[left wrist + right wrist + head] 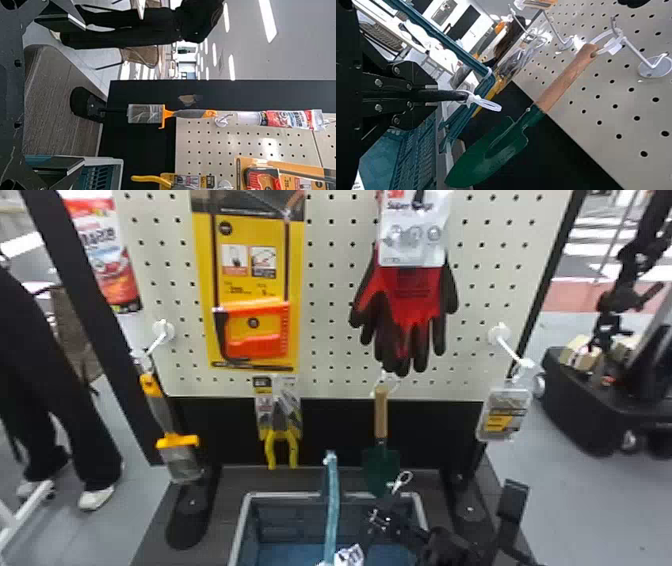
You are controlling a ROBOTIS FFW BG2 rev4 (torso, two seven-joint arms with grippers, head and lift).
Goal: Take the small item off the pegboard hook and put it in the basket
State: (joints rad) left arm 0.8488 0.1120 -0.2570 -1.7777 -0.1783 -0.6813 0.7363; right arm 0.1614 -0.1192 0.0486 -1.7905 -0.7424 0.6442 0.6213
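Caption writer: Which arm is at work?

Field reporter: The right. Its end effector (pixel 431 95) pinches the small item (pixel 447 95), black and slim, between 2 fingers. The left end effector (pixel 84 94), its 2 fingers spread and empty, waits farther from it.

Caption writer: And the item's lie?

Field reporter: Between the fingertips and jutting past them, its long axis in line with the fingers, its white loop (pixel 489 105) outermost. It is off any hook.

Caption writer: Where does that leave the basket (pixel 243 520)?

Field reporter: Below, seemingly; from the head, the item shows against its far right part, right of the teal handle (pixel 332 505). The next move likely calls for lowering there, clear of that handle, then release. The loop could snag.

Caption writer: Beyond?

Field reporter: A green trowel (pixel 381 412), hanging at the pegboard (pixel 330 315).
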